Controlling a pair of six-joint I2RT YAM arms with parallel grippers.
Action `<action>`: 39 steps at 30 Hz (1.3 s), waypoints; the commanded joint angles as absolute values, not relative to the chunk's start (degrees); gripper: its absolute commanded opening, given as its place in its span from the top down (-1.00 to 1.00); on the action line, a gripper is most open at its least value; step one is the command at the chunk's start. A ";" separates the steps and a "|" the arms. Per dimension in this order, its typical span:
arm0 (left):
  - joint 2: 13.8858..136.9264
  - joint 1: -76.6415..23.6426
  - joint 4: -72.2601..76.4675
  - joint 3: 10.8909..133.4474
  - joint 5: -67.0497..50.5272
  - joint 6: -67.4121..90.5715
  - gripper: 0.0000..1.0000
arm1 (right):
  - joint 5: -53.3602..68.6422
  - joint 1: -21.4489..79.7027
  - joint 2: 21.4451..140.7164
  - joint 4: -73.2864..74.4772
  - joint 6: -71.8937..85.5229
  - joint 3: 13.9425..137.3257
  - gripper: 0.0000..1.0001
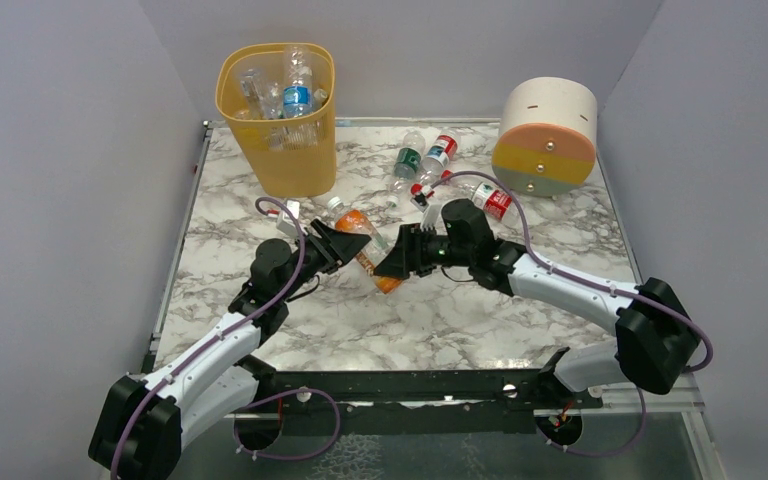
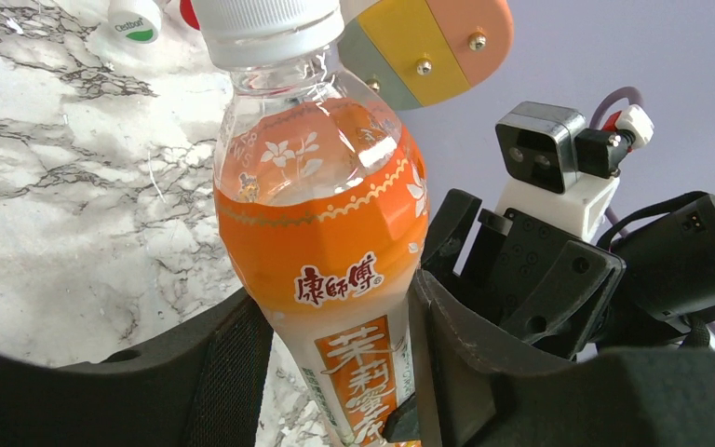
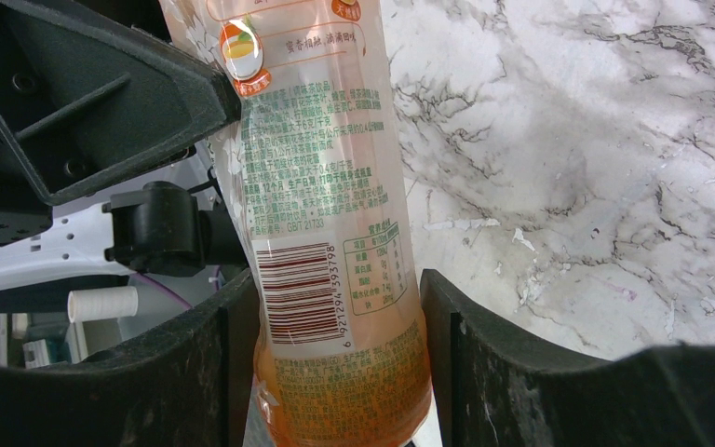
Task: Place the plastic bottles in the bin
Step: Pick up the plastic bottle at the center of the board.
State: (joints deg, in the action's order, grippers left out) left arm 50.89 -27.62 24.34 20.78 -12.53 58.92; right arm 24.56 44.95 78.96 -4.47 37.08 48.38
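Note:
An orange-labelled plastic bottle [image 1: 363,243] with a white cap hangs slanted above the table's middle, held at both ends. My left gripper [image 1: 337,246] is shut on its upper body below the cap, with both fingers pressed to the bottle [image 2: 321,214] in the left wrist view. My right gripper [image 1: 398,264] is shut on its base end [image 3: 321,168], with a finger against each side. The yellow-orange bin [image 1: 282,165] stands at the back left with several bottles [image 1: 298,92] inside. Three bottles lie at the back: a green-labelled one [image 1: 407,160] and two red-labelled ones [image 1: 440,150] [image 1: 492,200].
A round white, orange and grey drum [image 1: 547,135] stands at the back right, and also shows in the left wrist view [image 2: 428,47]. Grey walls close in the marble table [image 1: 440,320] on three sides. The two arms meet nose to nose at the table's middle.

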 commanded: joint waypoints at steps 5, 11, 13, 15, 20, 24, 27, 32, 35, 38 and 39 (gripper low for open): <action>50.87 -27.98 25.31 21.62 -13.28 57.09 0.05 | 23.29 45.70 78.88 -3.32 36.54 51.68 -0.44; 50.90 -27.99 25.16 21.83 -13.23 56.65 0.05 | 22.40 45.63 77.19 -0.77 35.95 52.37 -0.63; 51.00 -27.95 25.14 21.82 -13.27 56.52 0.05 | 22.05 45.64 76.54 0.11 35.78 52.68 -0.68; 51.00 -28.03 25.05 21.88 -13.13 56.32 0.05 | 21.53 45.64 75.90 1.22 35.61 53.11 -0.73; 51.00 -27.96 24.63 21.77 -13.00 55.91 0.05 | 19.04 45.68 73.66 4.65 34.54 54.05 -0.82; 51.13 -28.00 24.61 21.70 -12.91 55.85 0.05 | 16.26 45.59 71.92 7.33 33.92 54.30 -0.86; 51.28 -27.95 24.61 21.83 -12.92 55.72 0.05 | 14.43 45.64 70.94 8.95 33.60 54.32 -0.90; 52.00 -27.97 24.61 22.12 -13.09 55.53 0.05 | 13.97 45.63 70.65 9.27 33.49 54.01 -0.91; 52.27 -27.99 24.61 22.18 -13.18 55.47 0.05 | 14.00 45.64 70.75 9.14 33.57 54.01 -0.92; 52.17 -27.98 24.57 22.10 -13.10 55.49 0.05 | 13.50 45.61 70.67 9.33 33.53 54.05 -1.00; 52.13 -27.96 24.60 22.01 -13.09 55.49 0.05 | 13.31 45.63 70.62 9.57 33.49 54.19 -0.99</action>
